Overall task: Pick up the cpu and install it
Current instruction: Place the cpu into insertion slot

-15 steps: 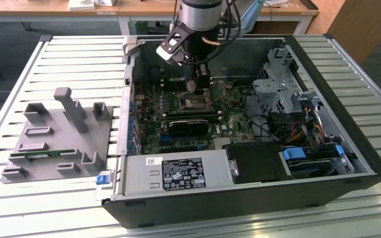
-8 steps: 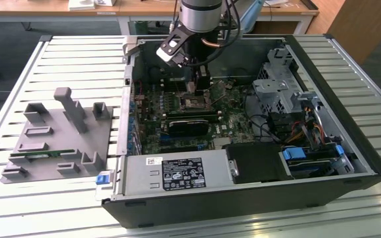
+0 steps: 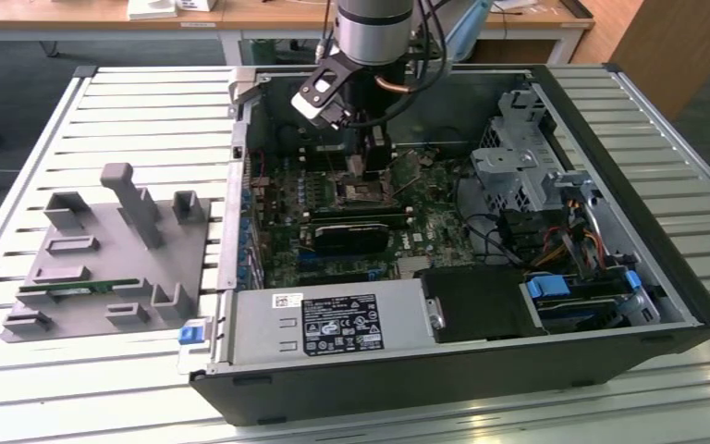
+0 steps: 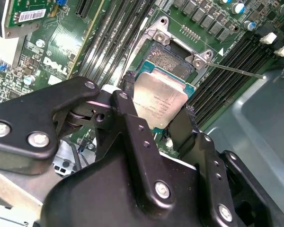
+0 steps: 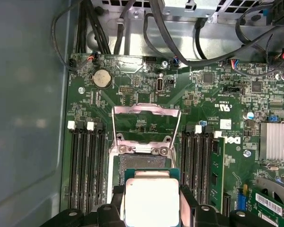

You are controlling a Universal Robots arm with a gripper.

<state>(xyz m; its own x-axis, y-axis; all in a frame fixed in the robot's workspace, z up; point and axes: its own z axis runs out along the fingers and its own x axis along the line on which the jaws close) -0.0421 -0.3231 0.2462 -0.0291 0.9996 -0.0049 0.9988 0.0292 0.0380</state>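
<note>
One gripper (image 4: 157,103) tight on the cpu (image 5: 151,201) — right at the open socket (image 4: 174,59)

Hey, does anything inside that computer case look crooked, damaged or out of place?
Nothing stands out. The gripper holds the cpu squarely, with its edges parallel to the open socket, and it is not seated there yet. The socket's metal frame is flipped up. The motherboard shows no visible damage.

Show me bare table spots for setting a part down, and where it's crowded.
Bare table slats: beyond the grey tray at the far edge, and the near strip before the computer case. Crowded: inside the case, where the tool holds the cpu by the socket.
</note>
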